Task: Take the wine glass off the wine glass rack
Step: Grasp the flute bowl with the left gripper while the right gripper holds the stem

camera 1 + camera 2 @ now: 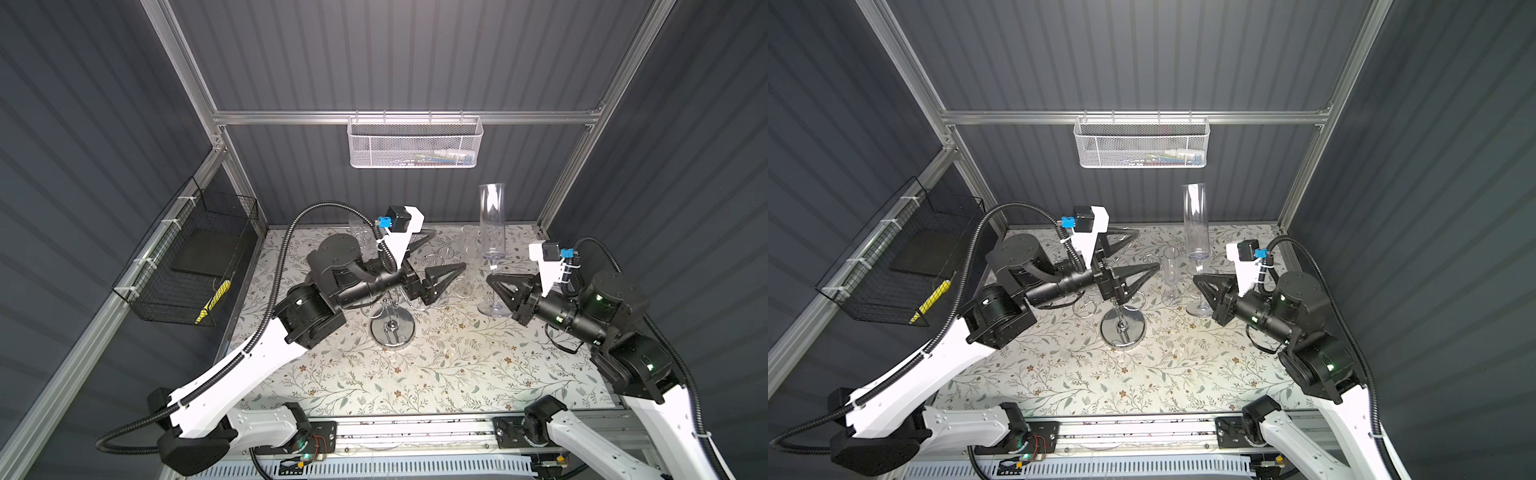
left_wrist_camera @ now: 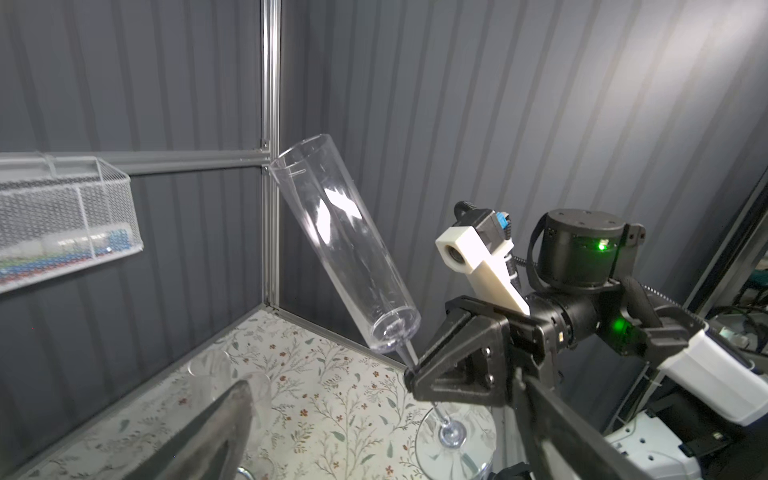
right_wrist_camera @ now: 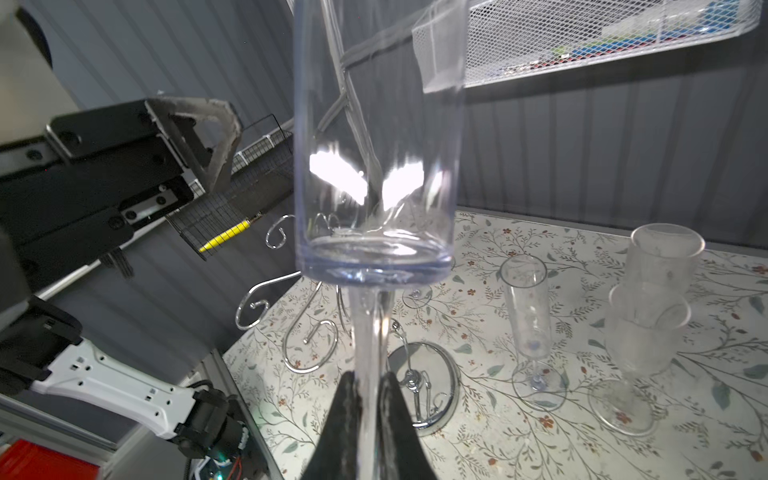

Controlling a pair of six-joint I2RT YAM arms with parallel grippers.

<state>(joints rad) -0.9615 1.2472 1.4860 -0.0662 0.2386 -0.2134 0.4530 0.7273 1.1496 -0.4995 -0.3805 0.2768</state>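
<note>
Now the right end effector (image 1: 492, 277) is clamped on the stem of the upright wine glass (image 1: 491, 220), clear of the wine glass rack (image 1: 392, 328) and toward the counter's (image 1: 374, 382) back right corner, while the left end effector (image 1: 449, 248) hangs with its jaws wide apart above the rack's arms.

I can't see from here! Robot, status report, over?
Left gripper open above wine glass rack. Right gripper shut on wine glass stem, off rack. Other glasses stand close.
</note>
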